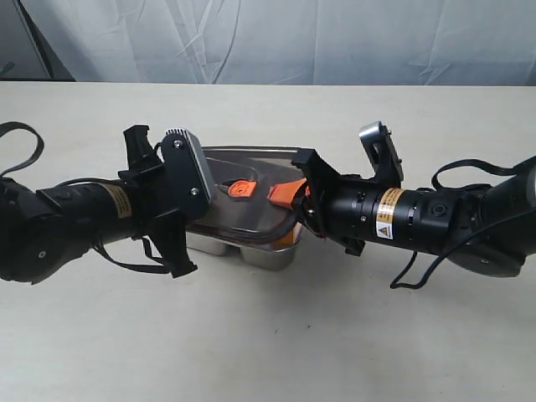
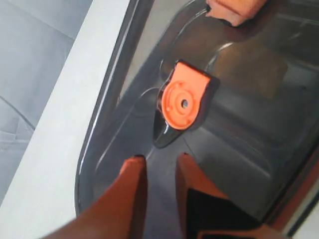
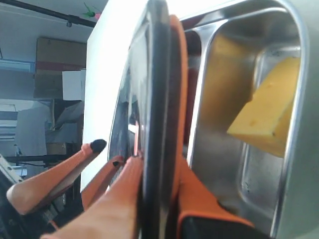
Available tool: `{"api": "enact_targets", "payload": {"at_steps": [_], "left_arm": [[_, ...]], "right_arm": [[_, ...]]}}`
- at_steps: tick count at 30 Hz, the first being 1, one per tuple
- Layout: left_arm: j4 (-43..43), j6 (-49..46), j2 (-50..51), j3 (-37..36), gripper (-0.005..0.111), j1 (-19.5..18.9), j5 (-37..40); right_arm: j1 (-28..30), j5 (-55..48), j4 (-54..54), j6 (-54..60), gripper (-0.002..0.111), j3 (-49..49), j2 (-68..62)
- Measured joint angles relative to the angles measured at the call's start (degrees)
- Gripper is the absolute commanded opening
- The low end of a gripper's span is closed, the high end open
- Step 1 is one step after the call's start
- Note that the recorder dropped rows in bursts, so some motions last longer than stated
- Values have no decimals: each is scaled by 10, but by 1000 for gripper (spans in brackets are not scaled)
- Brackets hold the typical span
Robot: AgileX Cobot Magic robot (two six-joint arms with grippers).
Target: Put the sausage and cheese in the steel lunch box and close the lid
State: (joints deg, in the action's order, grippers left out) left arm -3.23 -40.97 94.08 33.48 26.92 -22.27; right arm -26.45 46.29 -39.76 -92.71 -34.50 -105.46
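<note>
The dark translucent lid (image 1: 251, 209) lies slanted over the steel lunch box (image 1: 268, 255), its orange valve (image 2: 183, 102) facing up. My right gripper (image 3: 158, 169) is shut on the lid's black rim, one finger on top and one under the orange seal, holding that edge lifted off the box. The yellow cheese (image 3: 266, 117) leans inside a compartment of the lunch box (image 3: 294, 164). My left gripper (image 2: 160, 158) hovers just over the lid's top near the valve, its orange fingers (image 2: 133, 184) a small gap apart with nothing between them. The sausage is hidden under the lid.
The box stands mid-way across a plain white table (image 1: 268, 352), with both arms reaching in from either side. A pale cloth backdrop (image 1: 276, 38) hangs behind the table's far edge.
</note>
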Motion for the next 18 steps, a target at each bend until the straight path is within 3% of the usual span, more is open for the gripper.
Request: {"api": "enact_targets", "payload": {"at_steps": [3,5,12,18], "left_arm": [[0,-2,20,1,13,0,-15],[0,-2,27,5,13,0,-19],[3,-2,37,8,13,0,-27],[3,-2,40,8,13,0,-21]], "right_arm": [[1,-12,-16,-1,0,0,5],[1,-28,-27,-2,6,0,13],[1,-106,-75,-5,50,0,58],[-1,-143,-123,6,53,3,77]]}}
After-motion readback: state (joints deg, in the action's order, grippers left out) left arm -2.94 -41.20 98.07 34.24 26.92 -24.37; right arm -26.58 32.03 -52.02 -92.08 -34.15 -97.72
